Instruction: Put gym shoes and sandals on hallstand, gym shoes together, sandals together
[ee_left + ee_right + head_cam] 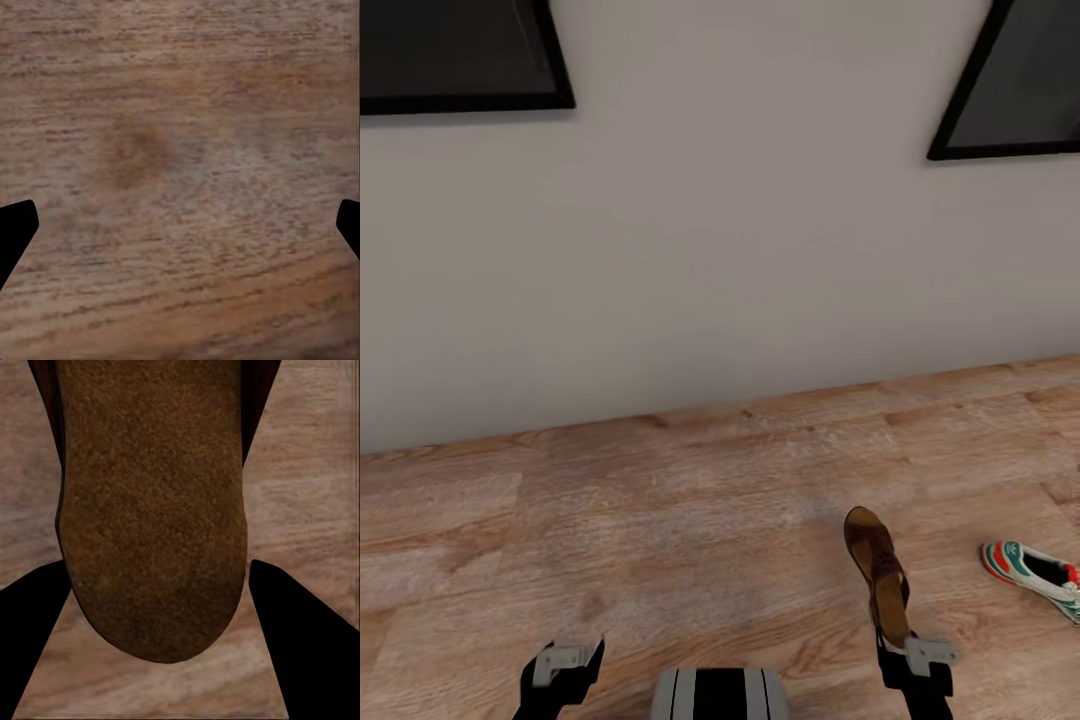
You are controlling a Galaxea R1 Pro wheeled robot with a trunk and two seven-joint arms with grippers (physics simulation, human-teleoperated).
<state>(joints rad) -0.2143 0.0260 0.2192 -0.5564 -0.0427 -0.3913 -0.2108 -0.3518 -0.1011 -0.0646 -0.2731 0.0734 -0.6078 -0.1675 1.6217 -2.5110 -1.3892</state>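
The right gripper [905,645] holds one brown sandal [878,574] by its end, the flat shoe rising out of the claw and tilting away toward the pale wall [740,220] — clear of the corridor floor [660,520]. In the right wrist view the sandal's [154,502] suede-like footbed runs straight out from the claw, with a black finger [30,630] at either side of its rounded end; the fingers are spread about as wide as the sole, and actual pad contact cannot be made out there.

Off to the outer side of the right gripper, well apart from it, a white gym shoe [1035,572] with green stripes and red-orange patches lies on the planks at the frame's edge, partly cut off.

The left gripper [565,665] hangs low at the other side of the robot's grey-and-black trunk [720,695], with nothing near it. Its wrist camera looks straight down on bare wood grain [180,172], a dark knot ahead of the claw — the two black fingertips [13,225] sit at opposite edges of the picture, spread wide and gripping nothing.

Beyond both claws the floor meets the wall, where two black-framed pictures [460,55] hang, one above each arm, cropped by the top of the head view.
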